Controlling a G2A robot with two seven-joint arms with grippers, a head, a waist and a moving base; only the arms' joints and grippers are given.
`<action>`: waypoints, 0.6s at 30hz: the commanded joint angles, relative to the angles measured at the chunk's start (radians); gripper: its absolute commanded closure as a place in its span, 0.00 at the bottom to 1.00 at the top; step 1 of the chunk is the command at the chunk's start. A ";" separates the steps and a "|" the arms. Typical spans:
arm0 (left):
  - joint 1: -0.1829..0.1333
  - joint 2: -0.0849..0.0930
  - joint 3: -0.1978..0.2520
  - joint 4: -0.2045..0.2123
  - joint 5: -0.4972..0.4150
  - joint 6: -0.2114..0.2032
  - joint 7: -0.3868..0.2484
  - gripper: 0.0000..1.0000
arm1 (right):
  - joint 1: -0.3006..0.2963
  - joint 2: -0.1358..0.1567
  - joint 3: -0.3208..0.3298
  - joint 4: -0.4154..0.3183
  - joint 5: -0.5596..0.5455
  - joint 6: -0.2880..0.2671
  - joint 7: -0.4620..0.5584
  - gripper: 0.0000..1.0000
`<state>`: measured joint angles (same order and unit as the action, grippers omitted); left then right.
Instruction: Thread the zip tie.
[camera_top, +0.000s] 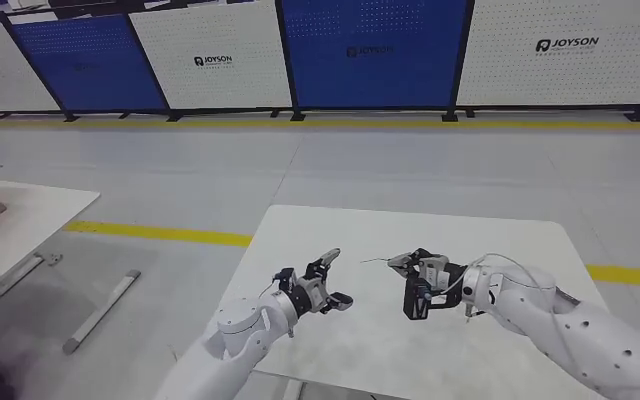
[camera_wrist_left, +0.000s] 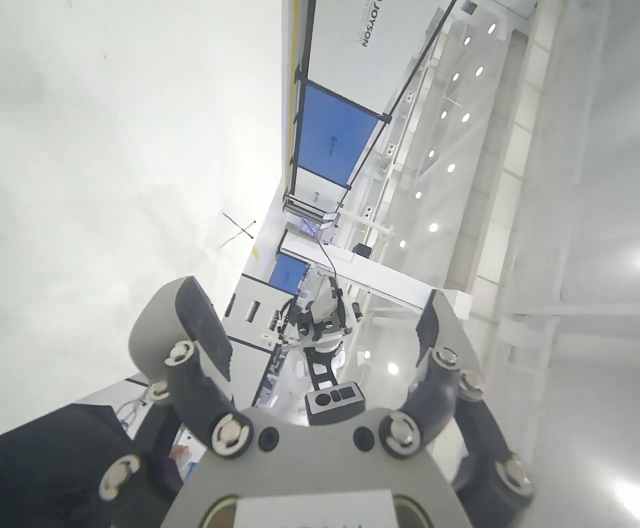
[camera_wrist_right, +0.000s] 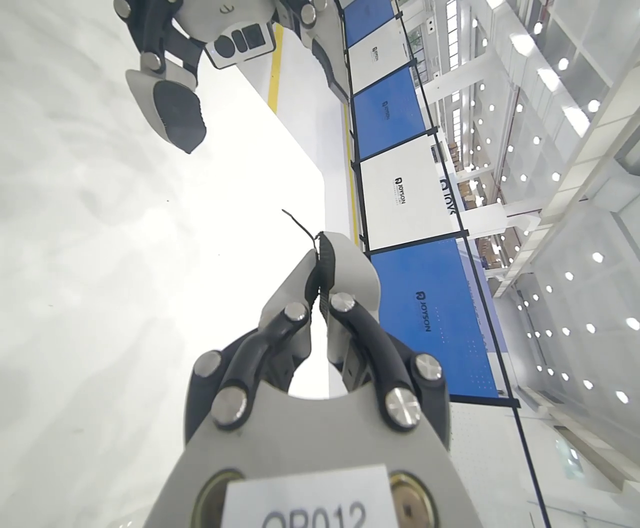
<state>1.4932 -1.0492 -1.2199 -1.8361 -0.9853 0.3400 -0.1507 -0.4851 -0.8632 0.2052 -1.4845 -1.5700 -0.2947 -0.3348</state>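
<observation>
The right gripper (camera_wrist_right: 320, 250), over the desk (camera_top: 420, 225), is clamping the zip tie (camera_wrist_right: 300, 227); its thin tail is sticking out from this gripper, pointing toward the left gripper (camera_top: 338, 277), which is standing wide open near beyond.
</observation>
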 joint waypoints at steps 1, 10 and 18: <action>-0.015 0.002 0.011 -0.001 -0.050 0.000 0.004 0.00 | 0.002 -0.001 0.001 -0.013 0.000 -0.008 0.015 1.00; -0.099 0.020 0.092 0.025 -0.129 0.000 0.085 0.00 | 0.036 -0.007 -0.031 -0.008 0.000 -0.045 0.006 1.00; -0.099 0.019 0.094 0.024 -0.125 -0.004 0.086 0.00 | 0.036 -0.007 -0.031 -0.008 0.000 -0.045 0.006 1.00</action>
<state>1.3943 -1.0293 -1.1275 -1.8110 -1.1139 0.3395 -0.0662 -0.4492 -0.8699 0.1738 -1.4926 -1.5700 -0.3400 -0.3291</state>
